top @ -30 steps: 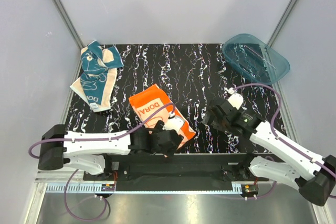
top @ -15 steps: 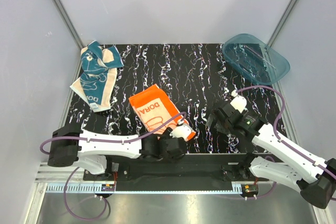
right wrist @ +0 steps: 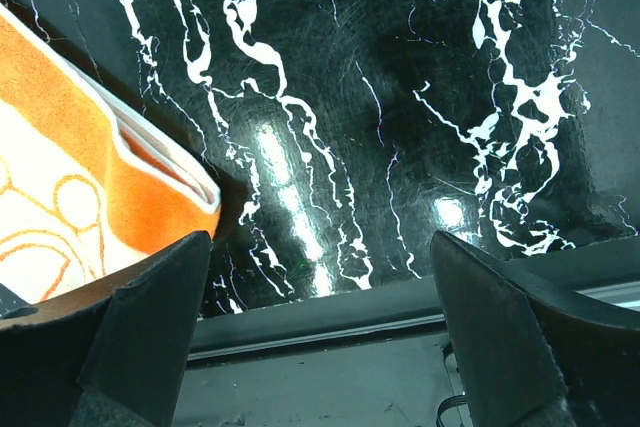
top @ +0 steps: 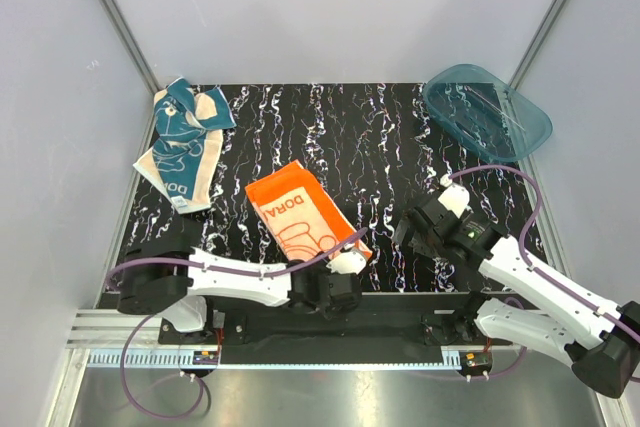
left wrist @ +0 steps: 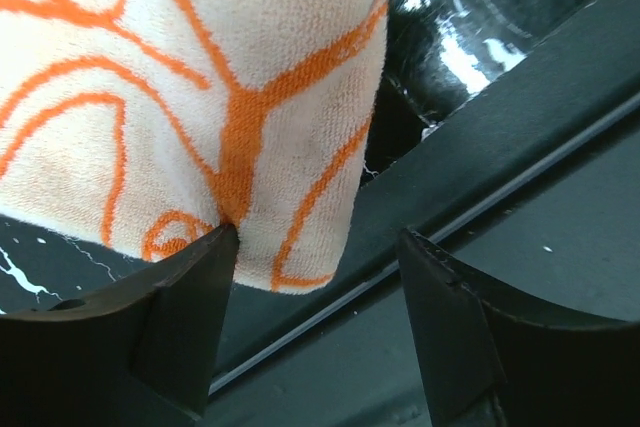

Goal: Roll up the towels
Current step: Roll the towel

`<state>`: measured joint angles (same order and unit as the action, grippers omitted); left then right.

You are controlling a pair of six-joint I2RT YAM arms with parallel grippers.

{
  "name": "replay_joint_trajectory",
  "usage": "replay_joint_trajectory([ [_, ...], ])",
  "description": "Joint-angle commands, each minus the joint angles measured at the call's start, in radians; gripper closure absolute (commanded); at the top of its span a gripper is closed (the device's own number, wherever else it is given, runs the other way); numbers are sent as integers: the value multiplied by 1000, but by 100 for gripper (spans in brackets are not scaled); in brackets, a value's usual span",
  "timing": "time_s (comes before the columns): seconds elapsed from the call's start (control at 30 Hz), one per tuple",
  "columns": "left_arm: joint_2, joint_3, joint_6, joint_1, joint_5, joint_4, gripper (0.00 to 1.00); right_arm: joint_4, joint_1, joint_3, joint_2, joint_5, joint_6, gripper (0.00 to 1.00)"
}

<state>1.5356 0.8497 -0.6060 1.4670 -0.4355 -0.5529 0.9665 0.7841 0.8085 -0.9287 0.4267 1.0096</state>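
The orange towel [top: 298, 215] lies folded flat in the middle of the black marbled table [top: 380, 147]. Its near corner reaches the table's front edge. My left gripper [top: 345, 272] is low at that corner. In the left wrist view the jaws [left wrist: 318, 237] stand open, the cream and orange corner [left wrist: 250, 147] sits between them, and the left fingertip [left wrist: 215, 247] touches the cloth. My right gripper [top: 412, 230] hovers open to the right of the orange towel [right wrist: 90, 197], with bare table between its fingers [right wrist: 320, 242]. The teal-blue towel [top: 185, 142] lies rumpled at the far left.
A translucent teal tub [top: 487, 109] leans at the far right corner. A black rail [right wrist: 330, 307] runs along the table's front edge, just under both grippers. Grey walls close in the table's left, right and far sides.
My left arm has lowered and now sits at the orange towel's near corner. The right gripper drew back slightly.
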Motion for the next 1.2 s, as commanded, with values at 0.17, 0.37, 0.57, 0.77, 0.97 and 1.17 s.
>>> replay_joint_trajectory([
  [0.17, 116, -6, 17, 4, -23, 48, 32, -22, -19, -2, -12, 34, 11, 3],
  [0.37, 121, -1, 23, 4, -26, 44, 56, -26, -25, 3, -15, 32, 1, 4],
  [0.57, 68, 5, 52, 3, 27, 44, 78, -23, -26, 15, -10, 27, -16, 5],
  [0.77, -54, 3, 95, -49, 141, 71, 81, -8, -29, 35, 7, 29, -28, 6],
  [0.97, -228, -96, 117, -223, 407, 215, 86, 6, -29, 76, 25, 32, -37, 10],
  [1.17, -305, -164, 120, -358, 609, 286, 87, -299, -29, 41, 50, -248, -176, 27],
])
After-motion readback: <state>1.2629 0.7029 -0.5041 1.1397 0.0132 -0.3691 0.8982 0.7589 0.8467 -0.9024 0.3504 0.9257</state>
